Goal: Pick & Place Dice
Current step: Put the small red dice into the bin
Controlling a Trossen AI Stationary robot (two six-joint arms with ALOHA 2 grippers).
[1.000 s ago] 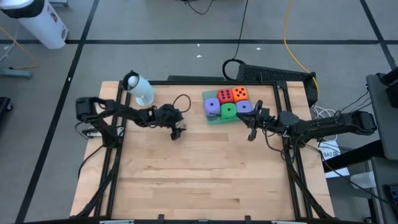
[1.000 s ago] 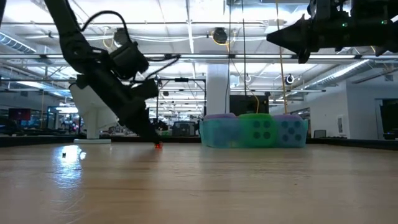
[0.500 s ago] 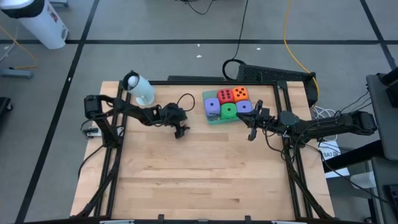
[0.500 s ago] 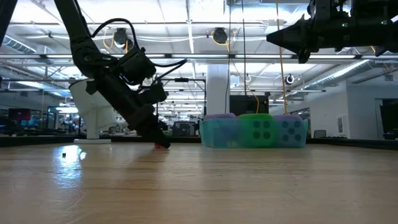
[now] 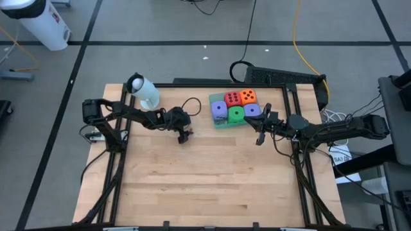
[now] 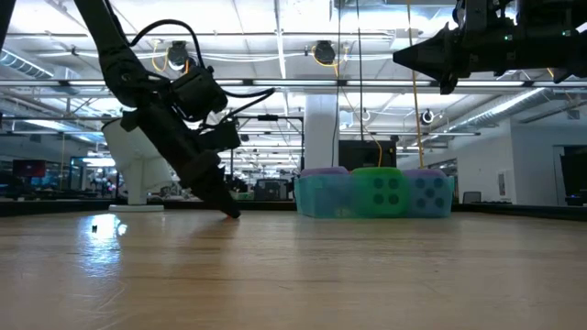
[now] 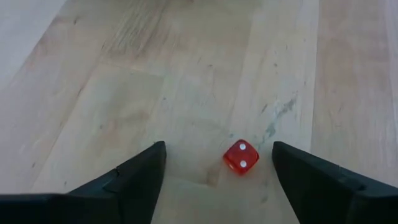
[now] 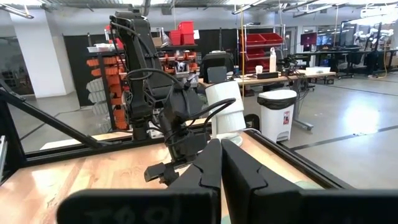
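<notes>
A tiny red translucent die (image 7: 241, 156) with white pips lies on the wooden table between the fingers of my left gripper (image 7: 219, 146), nearer one finger, touching neither. That gripper (image 5: 184, 136) is open, slanted down with its tips at the table (image 6: 229, 209), which hide the die in the low view. Five larger dice rest on a green tray (image 5: 221, 123): purple (image 5: 219, 110), red (image 5: 232, 98), orange (image 5: 248, 97), green (image 5: 236, 114) and purple-blue (image 5: 251, 110). My right gripper (image 5: 259, 127) is shut and hovers high above the table (image 6: 404, 57), beside the tray.
A white cylindrical container (image 5: 144, 92) lies at the table's far left corner, behind my left arm. The tray with its dice (image 6: 376, 192) stands at the far edge near the middle. Bare wood stretches across the near half of the table (image 5: 212, 186).
My left gripper has shifted slightly toward the table's right and then back again, its tips staying low at the table. The small red die showed under the fingertips in the low view before; now the fingers cover it there.
</notes>
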